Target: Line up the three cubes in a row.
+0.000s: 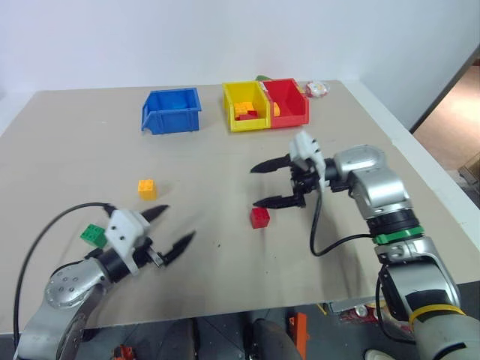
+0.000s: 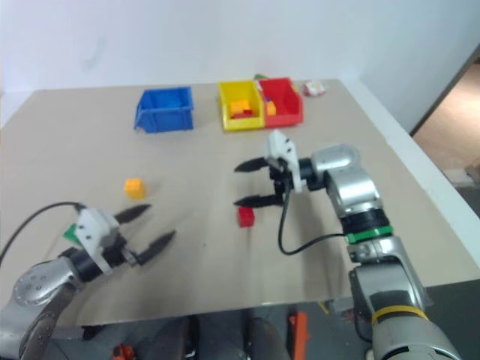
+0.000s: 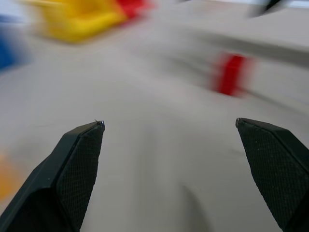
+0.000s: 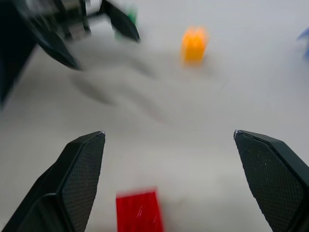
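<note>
On the table (image 1: pixel 225 277), 3 bins (image 1: pixel 172 109) stand in a row at the far side. 1 cube (image 1: pixel 147 189) lies nearer, left of centre; another cube (image 1: pixel 94 235) sits nearer and further left; the 3rd cube (image 1: pixel 259 217) lies to their right, well apart.

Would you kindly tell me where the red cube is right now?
The red cube lies on the table just below the open right hand, right of centre, apart from the yellow-orange cube.
</note>
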`<state>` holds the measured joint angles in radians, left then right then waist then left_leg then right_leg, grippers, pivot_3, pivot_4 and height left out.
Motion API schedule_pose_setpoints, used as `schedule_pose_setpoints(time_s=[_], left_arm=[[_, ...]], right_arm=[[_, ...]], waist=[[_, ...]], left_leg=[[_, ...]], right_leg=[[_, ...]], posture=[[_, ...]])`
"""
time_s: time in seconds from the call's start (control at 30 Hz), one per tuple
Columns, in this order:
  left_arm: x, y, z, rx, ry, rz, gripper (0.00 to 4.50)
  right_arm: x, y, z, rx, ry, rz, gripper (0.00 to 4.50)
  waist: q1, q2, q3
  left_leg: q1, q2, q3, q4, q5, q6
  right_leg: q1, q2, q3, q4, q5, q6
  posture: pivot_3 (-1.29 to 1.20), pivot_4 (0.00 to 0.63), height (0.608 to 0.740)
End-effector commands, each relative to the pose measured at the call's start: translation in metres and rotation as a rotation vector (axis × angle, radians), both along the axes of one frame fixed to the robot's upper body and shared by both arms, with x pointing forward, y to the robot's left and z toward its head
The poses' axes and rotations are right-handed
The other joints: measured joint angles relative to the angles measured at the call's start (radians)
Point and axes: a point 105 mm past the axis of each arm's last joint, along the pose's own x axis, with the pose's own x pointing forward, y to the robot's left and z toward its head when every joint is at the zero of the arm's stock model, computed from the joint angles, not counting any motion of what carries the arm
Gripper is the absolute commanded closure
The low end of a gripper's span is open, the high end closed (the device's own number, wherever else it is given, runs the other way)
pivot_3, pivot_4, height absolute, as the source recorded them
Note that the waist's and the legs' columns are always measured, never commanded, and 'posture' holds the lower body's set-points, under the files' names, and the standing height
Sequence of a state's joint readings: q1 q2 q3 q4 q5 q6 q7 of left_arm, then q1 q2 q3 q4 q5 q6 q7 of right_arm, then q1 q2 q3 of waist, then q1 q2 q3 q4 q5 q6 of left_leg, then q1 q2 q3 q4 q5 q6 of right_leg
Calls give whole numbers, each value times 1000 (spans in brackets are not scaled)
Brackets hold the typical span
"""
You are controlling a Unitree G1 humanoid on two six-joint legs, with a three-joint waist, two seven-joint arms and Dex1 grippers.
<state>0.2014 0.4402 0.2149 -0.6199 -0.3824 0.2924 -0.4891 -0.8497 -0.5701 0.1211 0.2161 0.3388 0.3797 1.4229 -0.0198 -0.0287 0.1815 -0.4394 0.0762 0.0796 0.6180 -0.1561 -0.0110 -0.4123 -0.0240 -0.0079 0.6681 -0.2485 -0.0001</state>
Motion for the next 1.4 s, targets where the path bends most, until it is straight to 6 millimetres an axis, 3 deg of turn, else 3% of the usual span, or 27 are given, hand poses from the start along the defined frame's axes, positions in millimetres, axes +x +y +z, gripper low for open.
schedule_pose_setpoints(time_s=[0.03, 0.2, 0.3, 0.43, 0.73, 1.07, 1.4], left_arm=[[-7, 31, 24, 26, -117, 281, 0], [-20, 49, 21, -19, -113, 467, 0], [-27, 52, 11, -119, -45, 438, 0], [-33, 64, 1, -83, 10, 399, 0], [-35, 105, 3, -77, 78, 364, 0], [-23, 115, -15, -45, 168, 313, 0], [-11, 109, -43, -36, 291, 260, 0]], right_arm=[[-23, -1, 19, 81, 34, 15, 68], [-36, 5, 11, 100, 62, 9, 68], [-40, 13, 2, 94, 49, 15, 68], [-39, 16, -1, 77, 27, 25, 68], [-41, 16, 1, 79, -11, 52, 68], [-46, 13, -4, 37, -47, 53, 68], [-49, 7, -9, 16, -64, 19, 68]], waist=[[2, -1, 0], [0, -1, 0], [-2, -1, -1], [-1, -1, -1], [-1, -1, -1], [-1, -2, -1], [-1, -2, -1]], left_leg=[[0, 0, -1, 0, -1, -1], [1, -1, -1, 0, -1, -1], [1, 0, 0, 1, -1, -1], [1, -1, -1, 1, -1, -1], [0, 1, 0, 1, -1, -1], [-1, 3, 5, 0, -2, -2], [-1, 5, 8, 0, -2, -2]], right_leg=[[1, 0, 0, 0, 0, -1], [1, 1, 1, 0, -3, 2], [1, 2, 1, 0, -3, 0], [0, 4, 0, 0, -4, -4], [-2, 4, 0, 0, -4, -5], [-6, 3, 0, 0, -3, -6], [-8, 4, 3, 0, -3, -7]], posture=[[0, 150, 740], [0, 150, 740], [0, 150, 740], [0, 150, 740], [0, 150, 740], [0, 150, 740], [0, 150, 740]])
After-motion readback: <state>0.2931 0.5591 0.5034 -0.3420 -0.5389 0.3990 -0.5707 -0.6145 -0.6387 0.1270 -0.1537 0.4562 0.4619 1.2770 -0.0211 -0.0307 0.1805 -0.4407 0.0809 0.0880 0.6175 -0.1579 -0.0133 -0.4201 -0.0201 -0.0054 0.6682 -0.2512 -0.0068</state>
